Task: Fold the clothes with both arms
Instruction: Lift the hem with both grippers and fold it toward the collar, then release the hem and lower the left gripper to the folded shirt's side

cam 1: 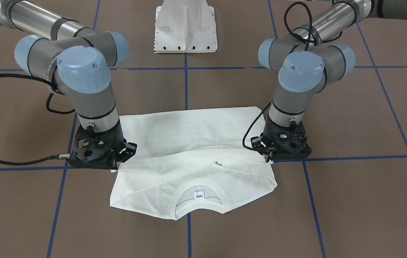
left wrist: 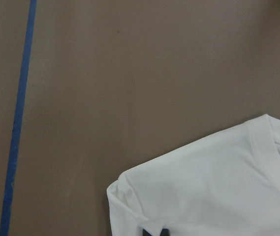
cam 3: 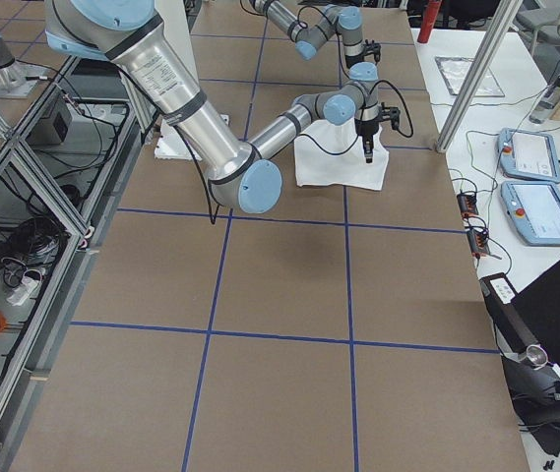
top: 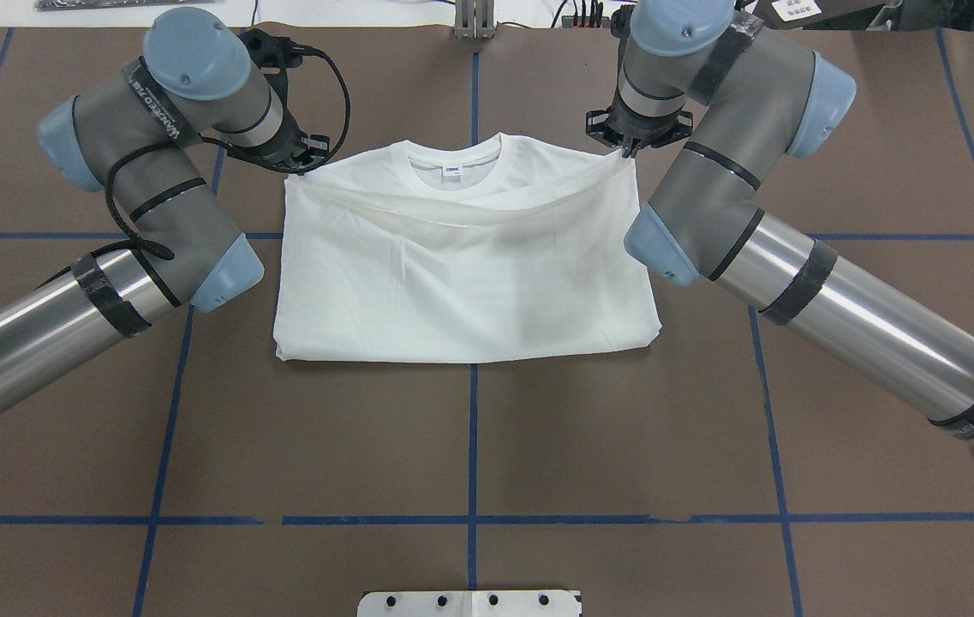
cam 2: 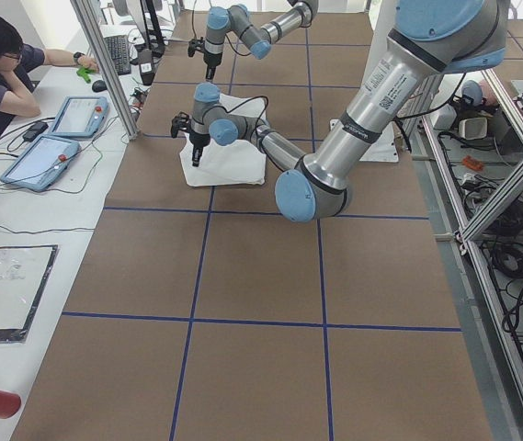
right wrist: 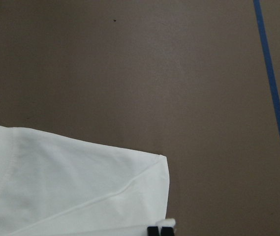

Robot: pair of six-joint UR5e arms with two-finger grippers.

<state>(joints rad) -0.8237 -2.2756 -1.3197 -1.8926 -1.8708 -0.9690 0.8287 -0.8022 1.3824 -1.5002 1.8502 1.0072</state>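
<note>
L gripper (top: 300,167), R gripper (top: 626,154): jaws nipped tight on shirt (top: 465,283) corners.
Overhead, held edge runs 9–3; collar (top: 454,154) just beyond at 12.

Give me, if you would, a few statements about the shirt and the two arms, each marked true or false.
1. The shirt's collar points away from the robot. True.
2. The shirt hangs clear of the table. False: it lies on the table.
3. The left fingers and the right fingers grip opposite side edges of the shirt. True.
4. The neck label is hidden under the fold. False: it shows inside the collar.
</note>
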